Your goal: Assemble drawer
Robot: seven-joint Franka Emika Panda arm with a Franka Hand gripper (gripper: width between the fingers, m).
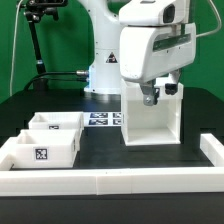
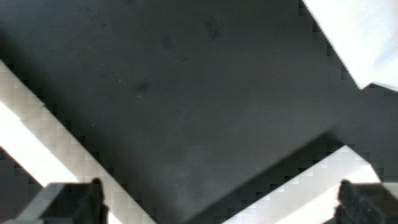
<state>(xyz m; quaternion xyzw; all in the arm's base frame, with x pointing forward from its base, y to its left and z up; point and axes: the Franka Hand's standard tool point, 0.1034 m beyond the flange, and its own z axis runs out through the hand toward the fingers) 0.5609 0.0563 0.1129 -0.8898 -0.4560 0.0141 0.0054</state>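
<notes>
The white drawer housing [image 1: 150, 125] stands upright on the black table right of the middle. Two shallow white trays lie at the exterior view's left, one in front [image 1: 40, 150] with a square tag and one behind it [image 1: 58, 123]. My gripper [image 1: 150, 97] hangs in front of the housing, over the table. In the wrist view my gripper [image 2: 217, 210] is open, its dark fingertips [image 2: 68, 205] far apart with nothing between them. Beneath it lie a dark surface and the white border wall.
A long low white border wall [image 1: 120, 180] runs along the table's front and up the right side [image 1: 212, 150]. The marker board [image 1: 103, 119] lies flat between the trays and the housing. The robot base [image 1: 100, 70] stands behind.
</notes>
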